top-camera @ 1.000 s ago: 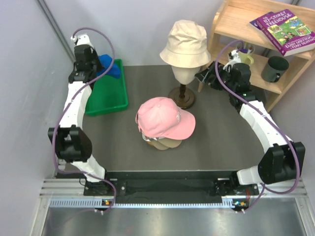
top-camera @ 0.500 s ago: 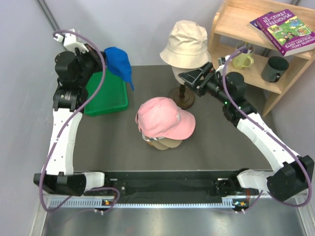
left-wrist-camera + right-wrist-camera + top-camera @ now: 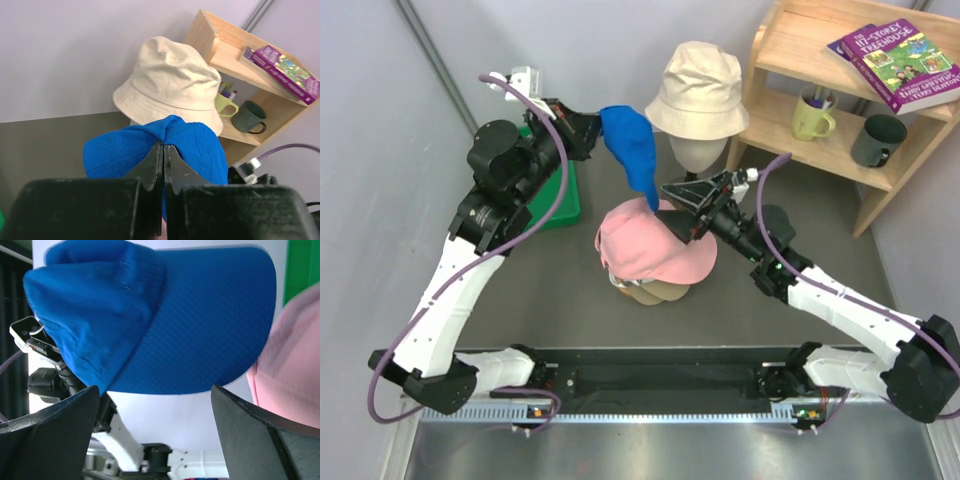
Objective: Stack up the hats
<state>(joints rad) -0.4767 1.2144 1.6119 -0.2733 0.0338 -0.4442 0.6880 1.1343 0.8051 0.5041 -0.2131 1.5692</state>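
My left gripper, pinched shut on the blue cap, hangs it brim-down just above the pink cap. My right gripper gapes empty beside the brim.

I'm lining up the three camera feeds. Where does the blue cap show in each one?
Top view: blue cap upper centre, hanging over the pink cap.
Left wrist: cap lower centre, pinched in the shut left tool.
Right wrist: cap fills the upper frame.
Landmark: cream bucket hat, seen in top and left wrist views only.
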